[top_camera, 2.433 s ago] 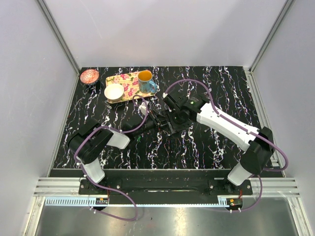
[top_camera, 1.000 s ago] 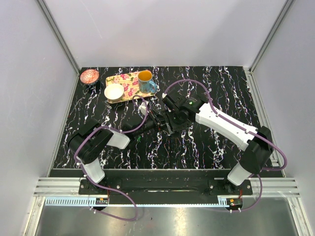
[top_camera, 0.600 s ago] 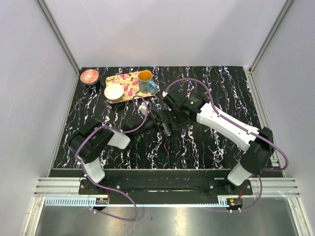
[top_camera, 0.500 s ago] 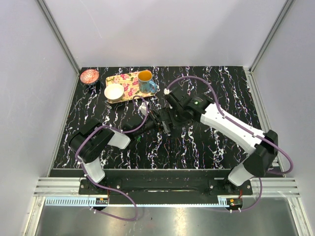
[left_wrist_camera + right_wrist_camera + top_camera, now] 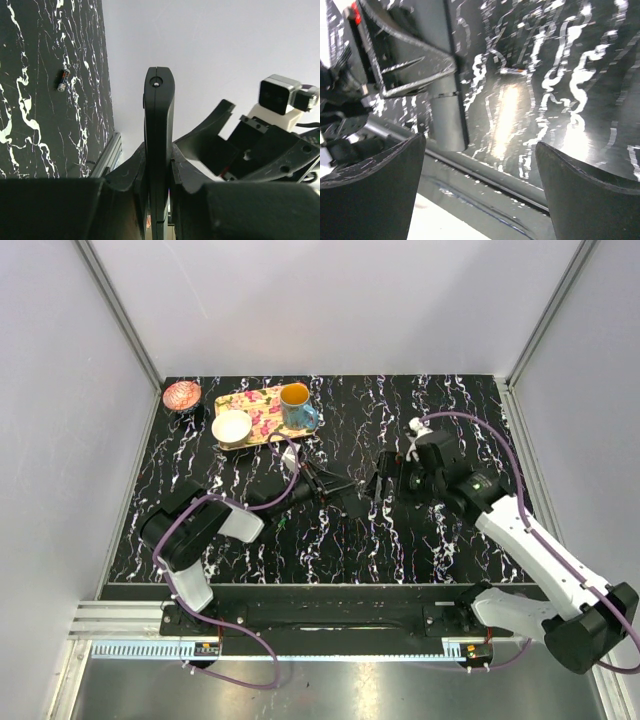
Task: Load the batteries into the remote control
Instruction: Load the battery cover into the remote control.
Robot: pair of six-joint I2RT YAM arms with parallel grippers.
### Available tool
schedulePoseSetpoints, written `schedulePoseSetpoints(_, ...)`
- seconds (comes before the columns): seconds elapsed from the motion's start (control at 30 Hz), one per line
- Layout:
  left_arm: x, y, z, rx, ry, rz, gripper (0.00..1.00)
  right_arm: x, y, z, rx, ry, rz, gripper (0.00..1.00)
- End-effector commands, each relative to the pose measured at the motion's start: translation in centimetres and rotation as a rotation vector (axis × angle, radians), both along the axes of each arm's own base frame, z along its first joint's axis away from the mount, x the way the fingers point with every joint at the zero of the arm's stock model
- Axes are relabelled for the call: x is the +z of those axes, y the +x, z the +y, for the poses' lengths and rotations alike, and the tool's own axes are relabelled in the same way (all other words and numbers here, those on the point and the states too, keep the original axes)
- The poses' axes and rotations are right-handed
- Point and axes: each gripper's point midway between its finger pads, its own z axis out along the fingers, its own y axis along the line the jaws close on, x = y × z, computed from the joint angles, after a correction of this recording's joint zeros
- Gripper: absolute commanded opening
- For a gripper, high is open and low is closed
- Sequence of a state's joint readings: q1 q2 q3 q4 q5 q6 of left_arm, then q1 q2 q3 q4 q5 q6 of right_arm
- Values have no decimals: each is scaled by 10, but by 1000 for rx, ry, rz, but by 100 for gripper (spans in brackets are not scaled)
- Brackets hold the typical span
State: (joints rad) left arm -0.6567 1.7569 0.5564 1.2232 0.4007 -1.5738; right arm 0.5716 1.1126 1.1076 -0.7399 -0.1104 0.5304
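Left gripper (image 5: 159, 161) is pinching the flat black plastic remote control (image 5: 159, 120) edge-on, right gripper (image 5: 480, 167) is hanging spread and empty nearby, one tiny cylindrical battery (image 5: 62, 80) is lying well apart from both, and any loading push is probably risking the remote control pivoting.

Black remote control (image 5: 159, 125) edge-on; battery (image 5: 62, 80) lies apart.

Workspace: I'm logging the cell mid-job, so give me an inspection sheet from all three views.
Surface: black marbled table.
Job's things: remote held on edge; one battery lying on the table.
Clutter: tray carrying white bowl and mug; pink bowl beside it.
Fingers: left fingers shut on remote; right fingers open, empty.
Cables: purple cables looped along both arms.
Surroundings: white walls, metal frame.
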Motion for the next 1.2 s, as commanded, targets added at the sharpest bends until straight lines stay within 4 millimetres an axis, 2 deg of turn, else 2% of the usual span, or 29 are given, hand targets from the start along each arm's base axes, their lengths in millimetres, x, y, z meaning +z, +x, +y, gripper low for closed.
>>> schedulePoseSetpoints(0.0, 47, -12, 8, -35, -114, -135, 0, 23, -9, 47, 147, 268, -21, 100)
schedulePoseSetpoints(0.1, 50, -21, 10, -61, -117, -158, 0, 30, -7, 56, 175, 368, -48, 100)
schedulePoseSetpoints(0.13, 51, -22, 10, -66, -121, -159, 0, 26, -13, 59, 194, 400, -18, 100)
schedulePoseSetpoints(0.2, 50, -25, 12, -72, -126, -154, 0, 26, -10, 61, 197, 437, -22, 97)
schedulePoseSetpoints(0.37, 58, -30, 13, -81, -136, -165, 0, 11, -13, 65, 223, 464, 16, 89)
schedulePoseSetpoints(0.53, 68, -35, 15, -88, -139, -188, 0, 3, -16, 68, 239, 489, 28, 75)
schedulePoseSetpoints(0.77, 70, -37, 16, -92, -131, -195, 0, -7, -19, 71, 258, 518, 39, 70)
schedulePoseSetpoints(0.93, 72, -39, 17, -97, -132, -197, 0, -3, -21, 76, 286, 575, 33, 67)
schedulePoseSetpoints(1.03, 73, -39, 18, -97, -133, -201, 0, -2, -22, 79, 299, 602, 41, 62)
schedulePoseSetpoints(1.17, 76, -40, 18, -97, -137, -208, 0, -5, -24, 81, 309, 634, 61, 51)
